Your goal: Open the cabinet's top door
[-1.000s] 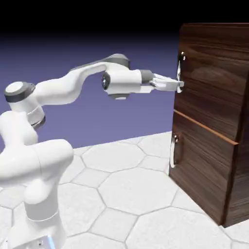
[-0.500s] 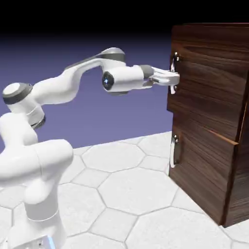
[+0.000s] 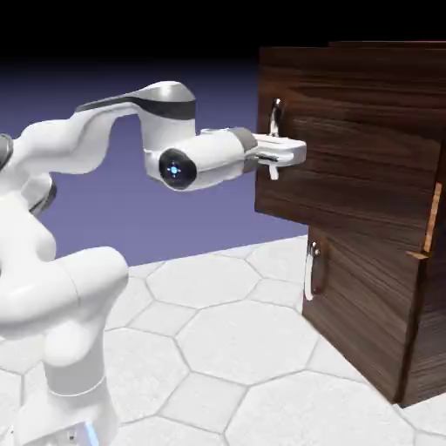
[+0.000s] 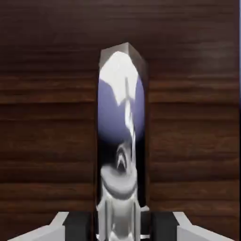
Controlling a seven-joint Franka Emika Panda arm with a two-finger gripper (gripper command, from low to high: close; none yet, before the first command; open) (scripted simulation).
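2 grey fingers of the gripper (image 3: pixel 280 154) are pinched nearly shut around the slim silver handle (image 4: pixel 121 141) of the top door (image 3: pixel 348 148), which the hand view shows upright between them against dark wood grain. The grip sits partway down the bar, probably so a level pull swings the panel. The white arm (image 3: pixel 104 139) reaches in from the left. The top door stands partly swung out from the cabinet (image 3: pixel 383 314), whose lower door (image 3: pixel 361 300) sits closed with its shorter handle untouched.
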